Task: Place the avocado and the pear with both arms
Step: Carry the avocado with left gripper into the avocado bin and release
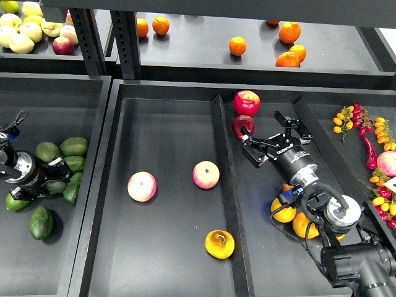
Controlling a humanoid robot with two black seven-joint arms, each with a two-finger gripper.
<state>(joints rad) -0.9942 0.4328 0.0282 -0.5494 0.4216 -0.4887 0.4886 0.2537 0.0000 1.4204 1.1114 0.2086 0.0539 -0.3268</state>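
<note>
The golden orange-yellow pear (219, 244) lies at the front of the middle tray (167, 124). My left gripper (52, 177) is low in the left bin among the avocados. A very dark avocado (56, 186) lies right at its fingers, but the dark fingers blend in, so I cannot tell whether they grip it. My right gripper (273, 132) is open and empty over the right tray, just right of a dark red apple (242, 125).
Two pink-and-yellow apples (142, 186) (206, 174) lie in the middle tray. Lighter green avocados (74, 146) fill the left bin. Oranges (283, 210) lie under my right arm. A red apple (246, 102) sits behind, and chillies and tomatoes (365, 133) at far right.
</note>
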